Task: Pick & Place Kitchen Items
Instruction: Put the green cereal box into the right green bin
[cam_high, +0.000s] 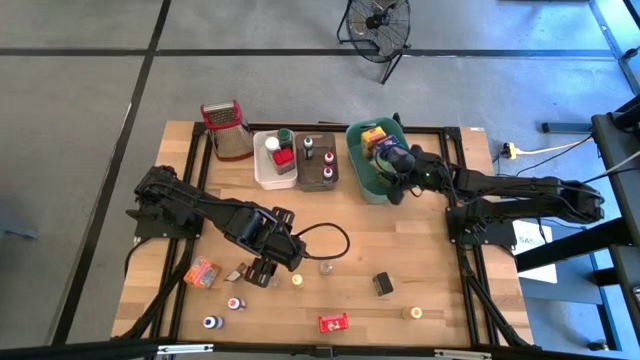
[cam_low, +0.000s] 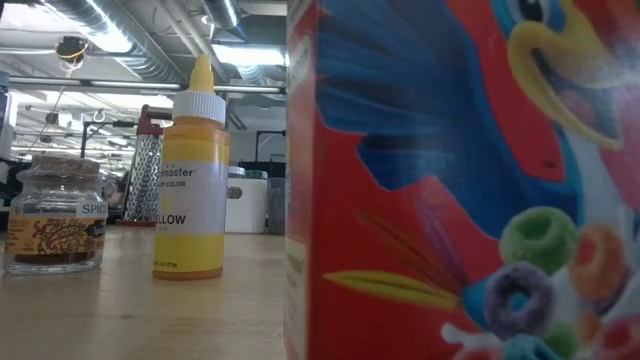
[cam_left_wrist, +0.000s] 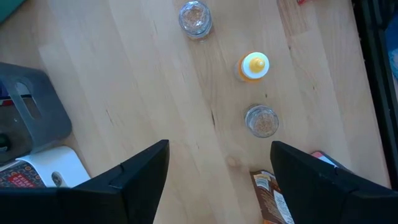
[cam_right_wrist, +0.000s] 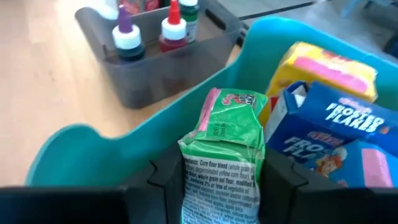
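Observation:
My right gripper (cam_high: 393, 160) reaches from the table's right side over the teal bin (cam_high: 356, 150) and is shut on a green packet (cam_right_wrist: 225, 146). A yellow box (cam_right_wrist: 323, 68) and a blue cereal box (cam_right_wrist: 336, 134) lie in that bin. My left gripper (cam_high: 263, 268) hangs open, pointing down, above the table's near left. Below it stand a yellow-capped bottle (cam_left_wrist: 254, 66) and two small glass jars (cam_left_wrist: 261, 121), (cam_left_wrist: 194, 17). A brown packet (cam_left_wrist: 273, 198) lies beside one finger. Other kitchen items lie scattered along the near edge. My right gripper pinches the green packet by its two long sides (cam_right_wrist: 193, 180) between the two fingers. The fingers come slanting down from the table's right side. The packet's free end (cam_right_wrist: 231, 102) sticks out past the fingertips over the inside of the teal bin. Whether it touches the bin, I cannot tell.
A white bin (cam_high: 268, 160) and a brown bin (cam_high: 318, 160) with capped bottles stand left of the teal one, a steel grater (cam_high: 227, 130) farther left. A red cereal box (cam_low: 460, 180) fills the right half of the low view. An orange box (cam_high: 203, 271) and a black box (cam_high: 383, 284) lie near.

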